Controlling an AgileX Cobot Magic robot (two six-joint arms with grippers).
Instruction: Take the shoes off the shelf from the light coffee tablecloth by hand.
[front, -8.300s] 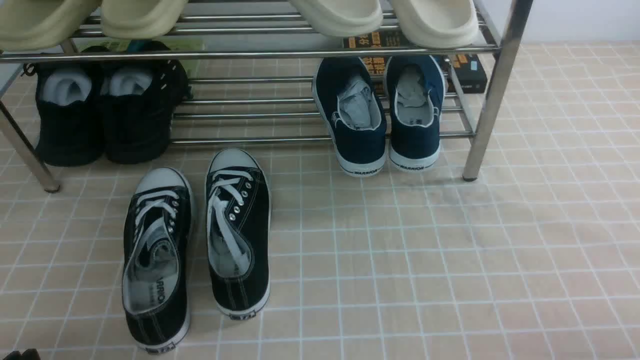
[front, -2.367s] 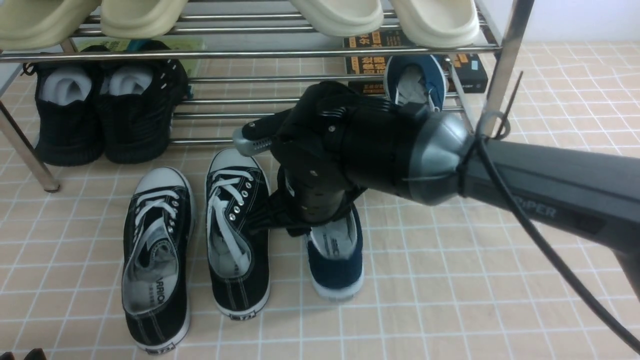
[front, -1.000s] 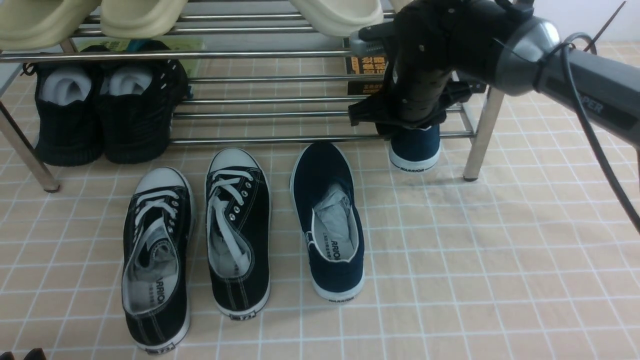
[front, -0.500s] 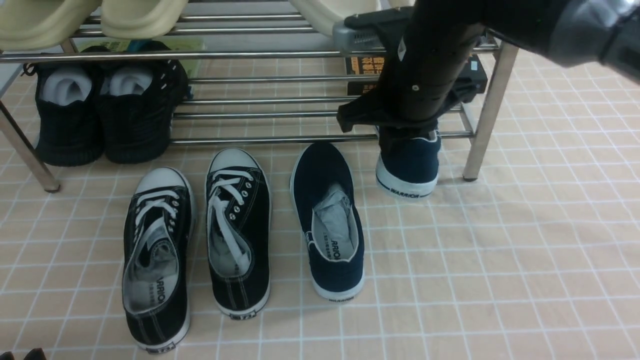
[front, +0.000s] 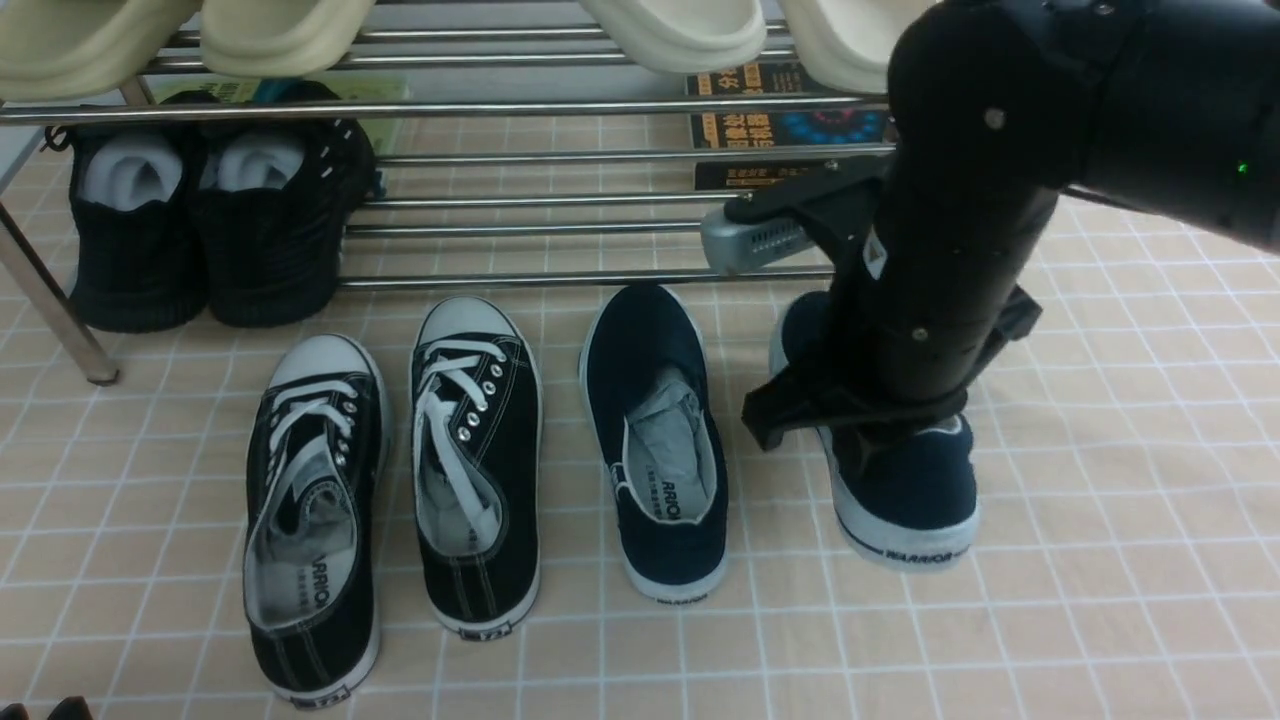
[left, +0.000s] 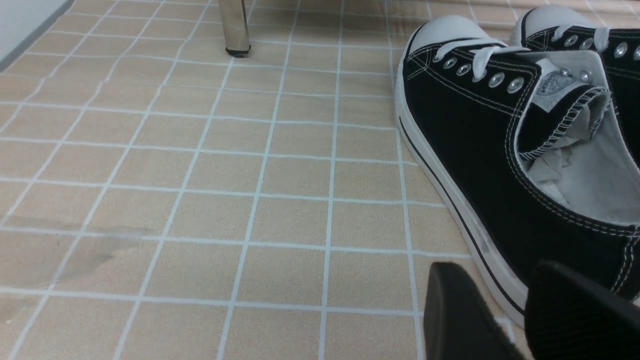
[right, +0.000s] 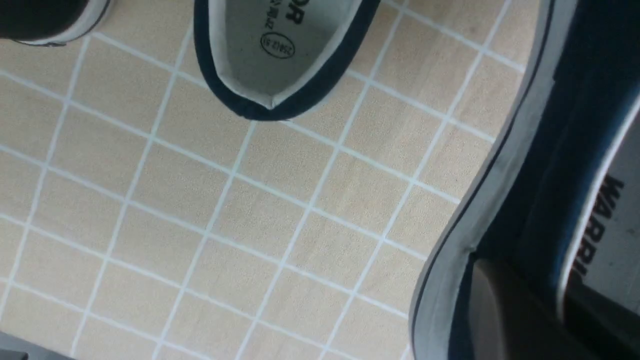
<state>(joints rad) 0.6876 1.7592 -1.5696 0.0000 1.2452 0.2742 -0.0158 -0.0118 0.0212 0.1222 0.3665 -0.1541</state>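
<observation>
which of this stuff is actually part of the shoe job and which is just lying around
Job:
first navy slip-on, down on the cloth
second navy slip-on, gripped by the right hand
shelf
light coffee tablecloth

Lying about:
black lace-up sneakers
all-black shoes on the shelf
cream slippers on the top tier
dark boxes behind

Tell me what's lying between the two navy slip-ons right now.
Only bare tablecloth: the right wrist view shows empty tiles between the free navy shoe and the other navy shoe, gripped by the right tool.
</observation>
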